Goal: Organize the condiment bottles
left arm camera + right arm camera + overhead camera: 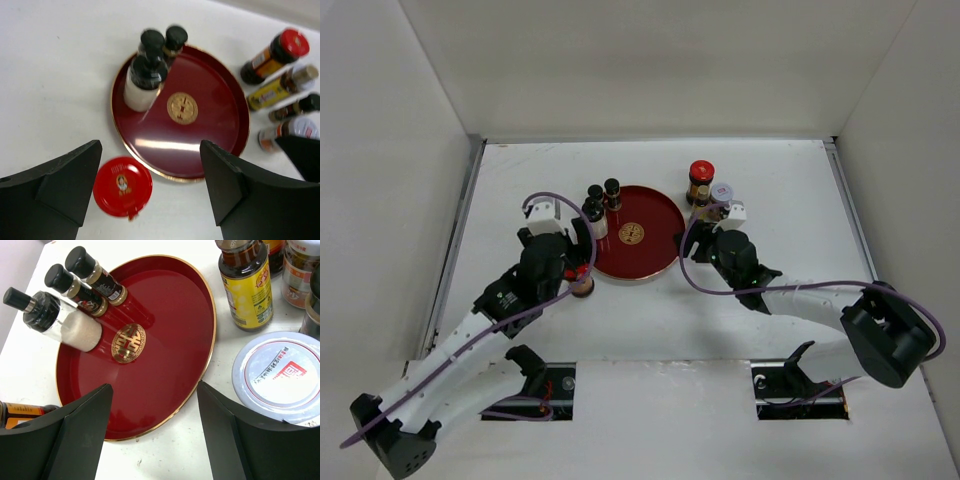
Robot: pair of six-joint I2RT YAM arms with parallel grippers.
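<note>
A round red tray [635, 233] lies mid-table. Three black-capped bottles [598, 200] stand on its far left rim; the left wrist view shows them too [150, 50]. An amber red-lidded jar [122, 186] stands on the table just left of the tray, between my open left gripper's [150, 195] fingers, nearer the left one. A second red-lidded bottle [700, 172], a gold-capped bottle [280, 87], a small dark bottle [295, 107] and a white-lidded jar [280, 375] stand right of the tray. My right gripper [155, 440] is open and empty over the tray's right rim.
White walls close in the table on the left, back and right. The left arm [510, 295] reaches in from the near left. The right arm [790, 300] comes from the near right, and its purple cable loops over the table.
</note>
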